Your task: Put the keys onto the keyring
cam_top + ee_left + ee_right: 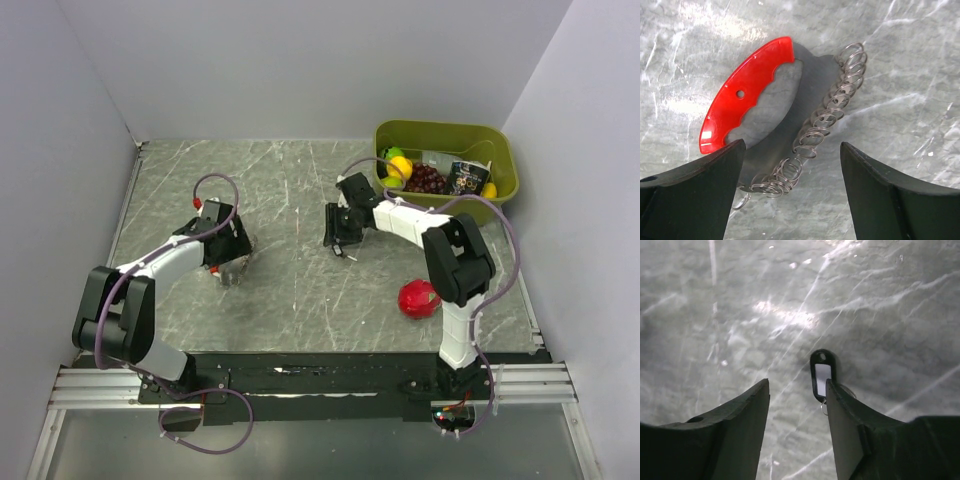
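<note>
Hovering over both pieces, clamping neither
With left gripper (pixel 791 147) spread wide above the keys (pixel 747 85), far left of the red fruit (pixel 419 299); with right gripper (pixel 797 385) parted beside the keyring (pixel 821 374), up and left of that fruit; best to centre on it before closing, squeeze squarely, avoid nudging it aside.

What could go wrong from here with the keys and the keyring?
The keyring lies off-centre, close to one finger of the right gripper; closing may nudge it away instead of pinching it.
The keys lie flat under the open left gripper; it may catch only the loose silvery rings.
</note>
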You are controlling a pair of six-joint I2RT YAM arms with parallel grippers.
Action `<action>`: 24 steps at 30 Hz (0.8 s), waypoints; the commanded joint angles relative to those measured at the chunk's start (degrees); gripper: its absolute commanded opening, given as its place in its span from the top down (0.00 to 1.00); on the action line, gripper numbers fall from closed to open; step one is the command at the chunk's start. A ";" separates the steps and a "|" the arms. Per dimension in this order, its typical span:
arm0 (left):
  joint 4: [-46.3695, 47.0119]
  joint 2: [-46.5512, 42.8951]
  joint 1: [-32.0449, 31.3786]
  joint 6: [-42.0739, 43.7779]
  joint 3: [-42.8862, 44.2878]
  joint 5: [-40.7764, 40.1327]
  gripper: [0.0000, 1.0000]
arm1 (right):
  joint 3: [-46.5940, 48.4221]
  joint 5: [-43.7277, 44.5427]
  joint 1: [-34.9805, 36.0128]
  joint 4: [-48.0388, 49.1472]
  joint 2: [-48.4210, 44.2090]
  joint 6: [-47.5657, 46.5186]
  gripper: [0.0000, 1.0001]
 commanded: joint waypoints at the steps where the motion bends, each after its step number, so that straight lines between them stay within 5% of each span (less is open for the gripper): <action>1: 1.54 -1.91 -0.46 0.83 0.86 0.19 0.18 | 0.43 2.18 -0.17 0.48 -8.06 -0.02 0.42; 17: 2.33 13.73 -4.76 0.83 9.12 1.50 0.20 | -6.16 2.27 -0.70 1.18 -14.20 -2.13 0.31; 24: 4.62 11.28 -9.87 -1.80 5.87 5.55 0.20 | -14.50 1.22 -0.70 4.17 -23.00 -3.36 0.28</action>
